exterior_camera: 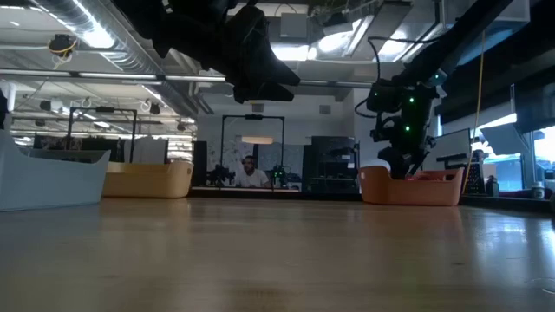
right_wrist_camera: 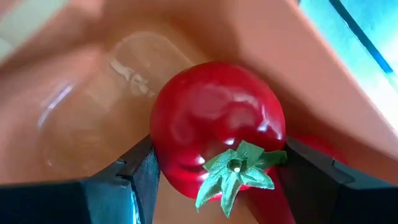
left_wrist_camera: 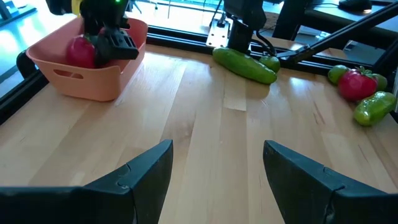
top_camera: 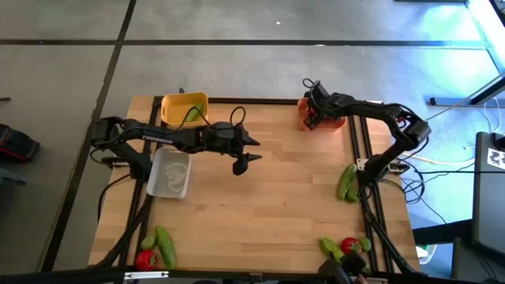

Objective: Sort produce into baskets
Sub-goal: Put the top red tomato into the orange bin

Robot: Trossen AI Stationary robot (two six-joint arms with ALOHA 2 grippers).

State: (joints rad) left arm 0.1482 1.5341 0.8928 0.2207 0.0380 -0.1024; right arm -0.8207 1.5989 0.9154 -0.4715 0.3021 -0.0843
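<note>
My right gripper [right_wrist_camera: 217, 171] is at the far right of the table, in the mouth of the orange basket [top_camera: 339, 122], shut on a round red tomato [right_wrist_camera: 217, 124] with a green top. In the left wrist view the tomato [left_wrist_camera: 81, 51] shows just above the basket's rim [left_wrist_camera: 93, 74]. My left gripper [top_camera: 251, 152] hangs open above the middle of the table with nothing between its fingers. The yellow basket [top_camera: 185, 108] at the far left holds a green piece [top_camera: 192, 115]. The whitish tray [top_camera: 170, 173] lies near it. My right gripper pinches the tomato by two opposite sides [right_wrist_camera: 163, 149] between its two fingers [right_wrist_camera: 140, 171]. The fingers slant steeply down from above into the basket. The tomato's green top [right_wrist_camera: 239, 168] faces back toward the wrist. Whether the tomato rests on the basket's floor, I cannot tell.
Two green cucumbers [top_camera: 347, 181] lie at the right edge. A tomato [top_camera: 349, 245] and green pieces [top_camera: 331, 248] lie at the near right corner. A tomato [top_camera: 144, 259] and a cucumber [top_camera: 164, 244] lie at the near left. Something red [right_wrist_camera: 311, 146] lies in the orange basket.
</note>
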